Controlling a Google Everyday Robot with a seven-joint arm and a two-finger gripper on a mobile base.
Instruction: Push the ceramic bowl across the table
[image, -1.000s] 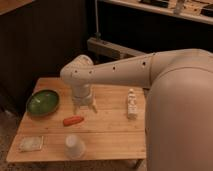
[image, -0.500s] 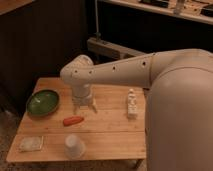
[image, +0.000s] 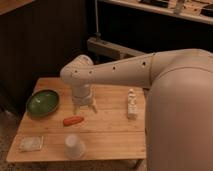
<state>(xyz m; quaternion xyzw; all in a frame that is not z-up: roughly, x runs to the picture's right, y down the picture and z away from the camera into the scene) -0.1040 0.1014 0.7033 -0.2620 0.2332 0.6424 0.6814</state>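
Observation:
The green ceramic bowl (image: 43, 102) sits near the left edge of the light wooden table (image: 110, 135). My gripper (image: 84, 108) hangs from the white arm over the table's middle, pointing down, to the right of the bowl and apart from it. Its fingertips are well above the tabletop, behind an orange carrot-like item (image: 73, 120).
A white upturned cup (image: 73, 146) stands near the front edge. A pale flat packet (image: 31, 143) lies at the front left corner. A small white bottle (image: 131, 103) stands at the right. Dark cabinets stand behind the table. My large white arm covers the right side.

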